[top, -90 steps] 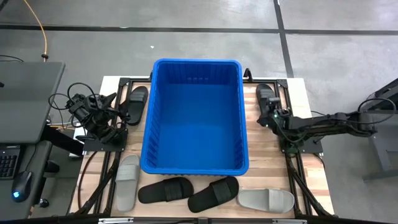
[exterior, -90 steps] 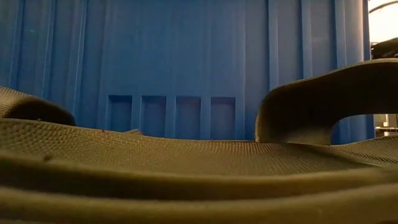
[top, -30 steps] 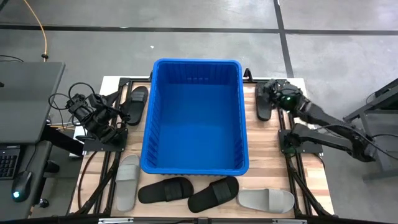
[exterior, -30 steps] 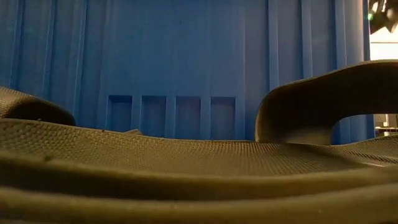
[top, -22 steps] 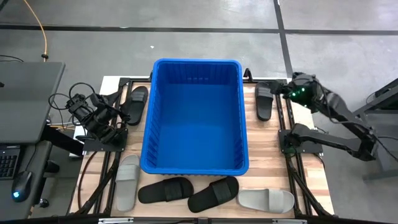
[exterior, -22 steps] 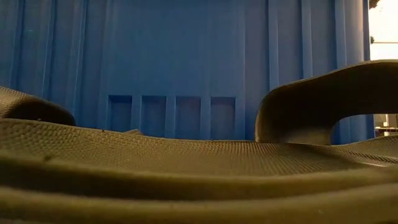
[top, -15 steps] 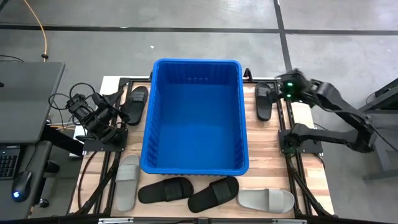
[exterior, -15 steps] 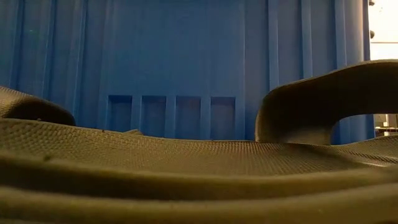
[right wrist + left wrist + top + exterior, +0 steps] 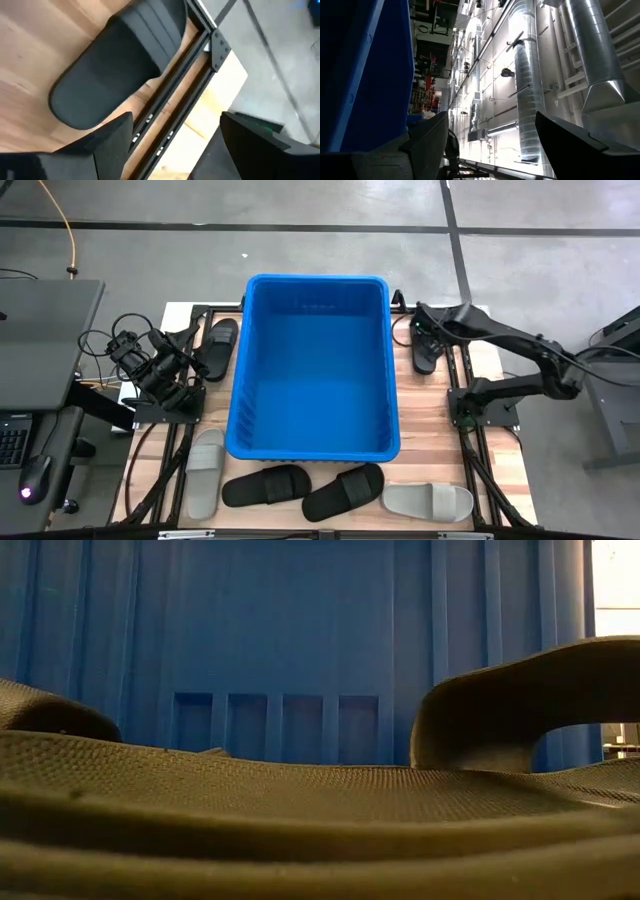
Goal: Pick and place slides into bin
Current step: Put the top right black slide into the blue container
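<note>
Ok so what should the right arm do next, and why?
Probably lower the open right gripper onto the black slide right of the bin. It hovers over that slide's far end, nothing is held, and the bin looks empty. The left gripper waits by another black slide.

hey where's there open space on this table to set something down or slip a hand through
Roomiest is inside the blue bin, which holds nothing. Bare wood lies right of it, between the black slide under the right pincer and the grey slide. The front edge is crowded with four slides; the left pincer fills the left strip.
</note>
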`<state>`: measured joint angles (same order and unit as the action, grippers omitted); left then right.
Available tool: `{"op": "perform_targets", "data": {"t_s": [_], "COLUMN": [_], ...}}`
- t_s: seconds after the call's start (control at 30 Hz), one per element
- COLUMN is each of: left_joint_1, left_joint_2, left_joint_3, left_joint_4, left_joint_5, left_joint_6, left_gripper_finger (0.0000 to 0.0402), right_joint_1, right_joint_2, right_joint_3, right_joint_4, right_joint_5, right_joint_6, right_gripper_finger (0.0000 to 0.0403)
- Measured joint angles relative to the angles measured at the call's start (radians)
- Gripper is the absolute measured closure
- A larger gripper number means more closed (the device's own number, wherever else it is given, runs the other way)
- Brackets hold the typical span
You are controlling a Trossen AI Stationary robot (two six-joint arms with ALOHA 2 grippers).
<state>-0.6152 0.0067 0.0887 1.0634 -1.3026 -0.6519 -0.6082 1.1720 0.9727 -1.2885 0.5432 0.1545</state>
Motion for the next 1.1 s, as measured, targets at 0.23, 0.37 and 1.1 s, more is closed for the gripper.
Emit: {"op": "perform_targets", "data": {"t_s": [0.23, 0.37, 1.1], "left_joint_1": [0.0, 0.0, 0.0], "left_joint_2": [0.0, 0.0, 0.0], "left_joint_3": [0.0, 0.0, 0.0], "left_joint_4": [0.0, -0.002, -0.055], "left_joint_5": [0.0, -0.002, -0.123], "left_joint_6": [0.0, 0.0, 0.022], "left_gripper_finger": [0.0112, 0.0112, 0.0112], "right_joint_1": [0.005, 0.005, -0.243], "right_joint_2": [0.0, 0.0, 0.054], "right_joint_3": [-0.151, -0.172, -0.235], "right_joint_4": [0.137, 0.215, 0.469], "right_joint_5": [-0.02, -0.054, -0.185], "right_joint_6": [-0.124, -0.173, -0.344], "right_gripper_finger": [0.0112, 0.0112, 0.0112]}}
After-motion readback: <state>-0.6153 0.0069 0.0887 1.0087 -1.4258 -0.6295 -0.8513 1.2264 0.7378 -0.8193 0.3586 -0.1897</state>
